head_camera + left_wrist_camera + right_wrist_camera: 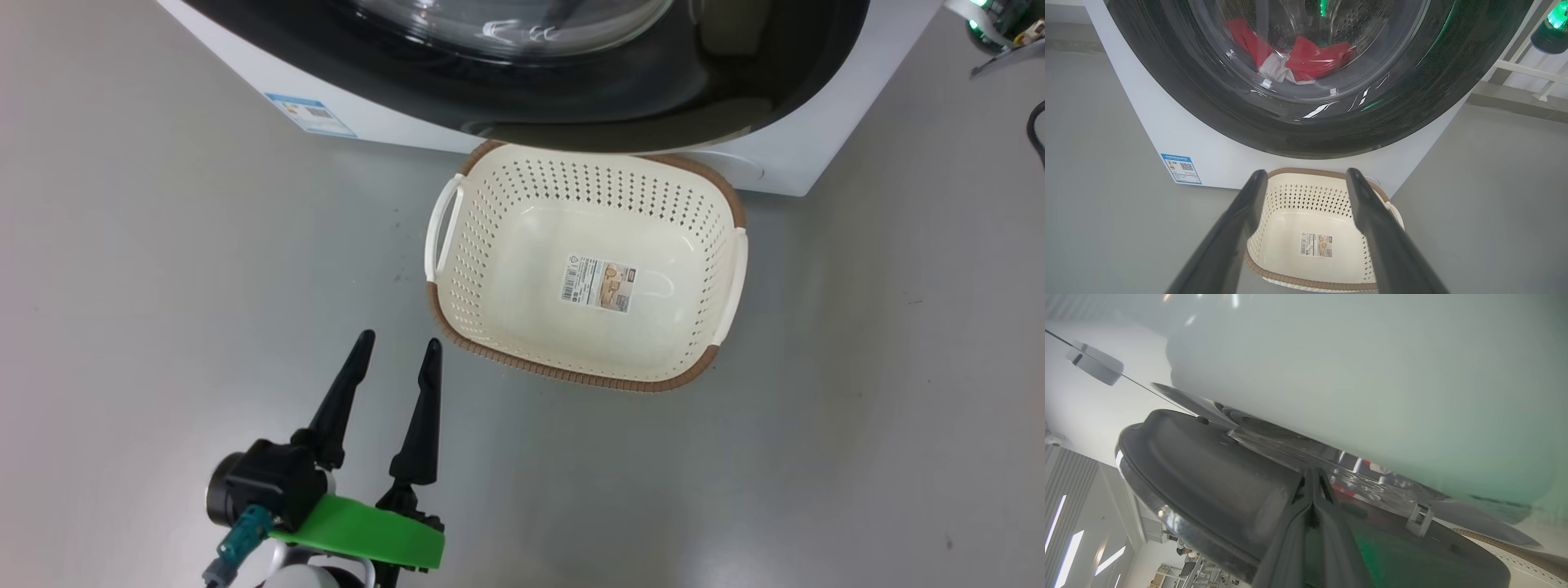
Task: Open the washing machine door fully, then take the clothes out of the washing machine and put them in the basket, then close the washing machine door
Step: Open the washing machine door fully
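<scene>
Basket (pixel 571 377) stands beneath the washing machine door (pixel 620 98); left tool (pixel 400 340) gapes wide, right tool (pixel 1312 476) pinched together by it.

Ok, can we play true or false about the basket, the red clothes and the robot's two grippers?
1. The basket holds nothing but its label sticker. True.
2. The red clothes lie in the basket. False: they lie behind the glass of the washing machine door.
3. The left gripper is open. True.
4. The right gripper has its fingers spread wide. False: they are pressed together.
5. The basket stands on the floor, close in front of the washing machine. True.
</scene>
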{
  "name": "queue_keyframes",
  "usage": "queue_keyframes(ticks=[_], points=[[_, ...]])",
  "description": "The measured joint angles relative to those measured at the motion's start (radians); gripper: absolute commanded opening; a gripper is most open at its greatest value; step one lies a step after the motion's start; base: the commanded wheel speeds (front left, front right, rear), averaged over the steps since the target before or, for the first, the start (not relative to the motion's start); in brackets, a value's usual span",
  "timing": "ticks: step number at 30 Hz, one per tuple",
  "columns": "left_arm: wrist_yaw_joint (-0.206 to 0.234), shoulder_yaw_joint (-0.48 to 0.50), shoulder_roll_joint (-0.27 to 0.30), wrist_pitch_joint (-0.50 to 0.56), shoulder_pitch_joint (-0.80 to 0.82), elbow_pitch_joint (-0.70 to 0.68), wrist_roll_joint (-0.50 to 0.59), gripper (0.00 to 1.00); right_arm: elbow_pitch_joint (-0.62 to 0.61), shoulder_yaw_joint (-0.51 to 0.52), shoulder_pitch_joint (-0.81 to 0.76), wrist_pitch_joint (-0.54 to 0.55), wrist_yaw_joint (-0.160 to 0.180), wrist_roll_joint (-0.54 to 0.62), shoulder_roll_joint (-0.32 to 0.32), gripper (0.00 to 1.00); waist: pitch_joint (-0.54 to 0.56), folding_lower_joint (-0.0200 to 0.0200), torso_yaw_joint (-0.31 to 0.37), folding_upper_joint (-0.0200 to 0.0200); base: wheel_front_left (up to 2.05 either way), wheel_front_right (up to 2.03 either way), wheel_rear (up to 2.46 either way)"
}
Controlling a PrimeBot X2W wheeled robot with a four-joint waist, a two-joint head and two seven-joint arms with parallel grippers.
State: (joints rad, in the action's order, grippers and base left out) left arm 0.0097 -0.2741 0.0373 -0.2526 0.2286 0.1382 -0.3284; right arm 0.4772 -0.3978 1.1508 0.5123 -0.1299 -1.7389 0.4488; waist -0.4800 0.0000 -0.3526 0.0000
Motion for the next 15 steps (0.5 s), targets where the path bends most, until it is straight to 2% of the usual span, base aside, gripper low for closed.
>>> queue_keyframes(ticks=[15], points=[[0.000, 0.016, -0.001, 0.000, -0.012, 0.005, 0.005, 1.00, -0.055, 0.001, -0.168, 0.072, 0.004, 0.016, -0.062, 0.00, 0.083, 0.0000, 0.035, 0.0001, 0.00, 0.00, 0.00]])
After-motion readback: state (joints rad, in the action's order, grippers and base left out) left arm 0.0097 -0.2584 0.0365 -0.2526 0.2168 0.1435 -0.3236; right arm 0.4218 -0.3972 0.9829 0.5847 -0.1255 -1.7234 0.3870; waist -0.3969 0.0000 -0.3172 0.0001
